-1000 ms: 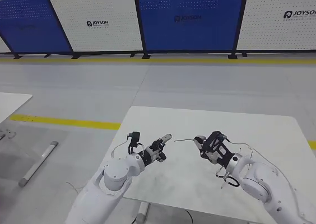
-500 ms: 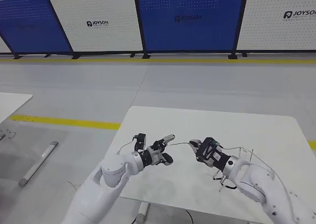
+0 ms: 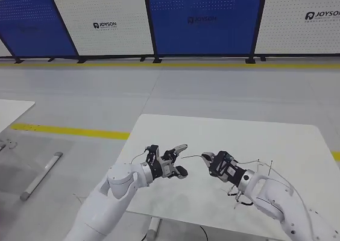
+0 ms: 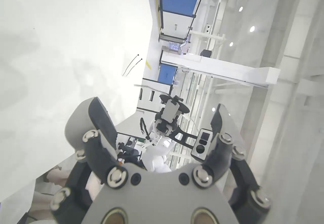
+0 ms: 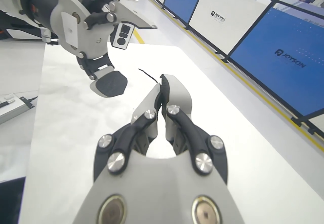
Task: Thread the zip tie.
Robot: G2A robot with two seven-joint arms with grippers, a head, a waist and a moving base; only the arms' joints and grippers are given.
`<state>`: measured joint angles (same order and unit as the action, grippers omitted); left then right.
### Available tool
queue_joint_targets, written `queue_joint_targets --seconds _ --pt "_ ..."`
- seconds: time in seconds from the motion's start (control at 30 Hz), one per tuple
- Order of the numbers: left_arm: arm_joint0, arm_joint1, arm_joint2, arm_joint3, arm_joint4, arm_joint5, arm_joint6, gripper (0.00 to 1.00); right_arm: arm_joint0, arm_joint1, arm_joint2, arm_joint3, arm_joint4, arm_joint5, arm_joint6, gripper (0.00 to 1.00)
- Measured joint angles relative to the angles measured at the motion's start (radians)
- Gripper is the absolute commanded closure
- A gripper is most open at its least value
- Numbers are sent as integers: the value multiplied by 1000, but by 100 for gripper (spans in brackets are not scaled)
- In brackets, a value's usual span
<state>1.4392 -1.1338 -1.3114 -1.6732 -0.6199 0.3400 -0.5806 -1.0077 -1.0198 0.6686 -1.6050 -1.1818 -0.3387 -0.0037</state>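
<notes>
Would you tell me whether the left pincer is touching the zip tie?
Apart. The right wrist view shows bare table between the free end of the zip tie and the open left pincer.

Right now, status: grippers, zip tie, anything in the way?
Left gripper open. Right gripper shut on zip tie, free end poking toward left gripper, not between its fingers. Two spare ties on table, off to side.

Zip tie black; table white; left pincer grey, pads black, ribbed; wall panels blue, white.
</notes>
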Motion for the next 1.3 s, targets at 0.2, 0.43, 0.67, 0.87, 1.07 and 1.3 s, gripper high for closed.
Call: queue_joint_targets --seconds 0.2,0.43,0.67,0.87,1.07,1.3 --pt "-44 0 38 63 -59 0 28 0 -6 4 1 -14 -60 -1 -6 100" --pt "-42 0 39 60 -58 -1 26 0 -6 4 1 -14 -59 -1 -6 100" --pt "-49 3 61 48 -85 0 -40 2 -6 4 1 -14 -59 -1 -6 100" --pt "-52 8 42 50 -121 0 -55 82 -6 4 1 -14 -59 -1 -6 100" --pt "-70 13 64 76 -136 0 -47 99 -6 4 1 -14 -59 -1 -6 100" --pt "-98 22 91 107 -164 0 -32 100 -6 4 1 -14 -59 -1 -6 100"
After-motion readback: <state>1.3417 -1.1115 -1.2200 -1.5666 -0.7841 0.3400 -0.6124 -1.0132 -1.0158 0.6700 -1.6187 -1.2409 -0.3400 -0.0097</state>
